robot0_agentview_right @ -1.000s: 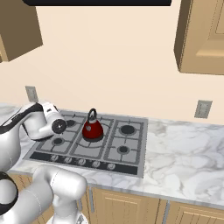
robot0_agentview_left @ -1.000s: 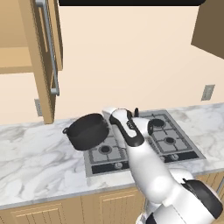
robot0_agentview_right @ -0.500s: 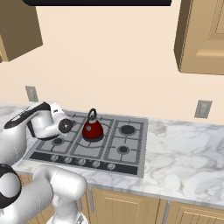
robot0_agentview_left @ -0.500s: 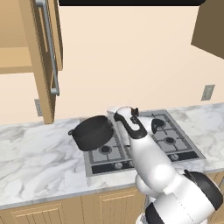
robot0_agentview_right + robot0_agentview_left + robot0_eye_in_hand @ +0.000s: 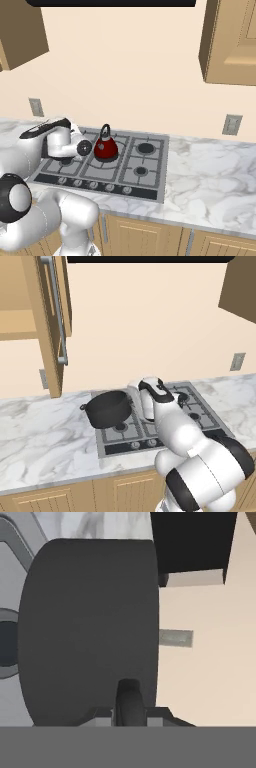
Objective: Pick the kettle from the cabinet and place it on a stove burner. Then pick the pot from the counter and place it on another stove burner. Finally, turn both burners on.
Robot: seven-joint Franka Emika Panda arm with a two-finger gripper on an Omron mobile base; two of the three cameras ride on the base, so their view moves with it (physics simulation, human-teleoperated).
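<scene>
Kettle (image 5: 105, 147) stands on the centre burner. Step in hand: pot (image 5: 107, 408) transfer. Pincer (image 5: 129, 704) closed on the pot's handle, holding it over the cooktop's (image 5: 197, 406) left edge. Next: lower it squarely onto a free burner

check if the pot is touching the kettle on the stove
Apart. In the right base view the kettle stands alone on its burner; in the left base view the pot hangs left of the arm.

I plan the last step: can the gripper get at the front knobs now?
Probably not yet: the gripper seems closed on the pot. The knobs themselves lie uncovered.
</scene>
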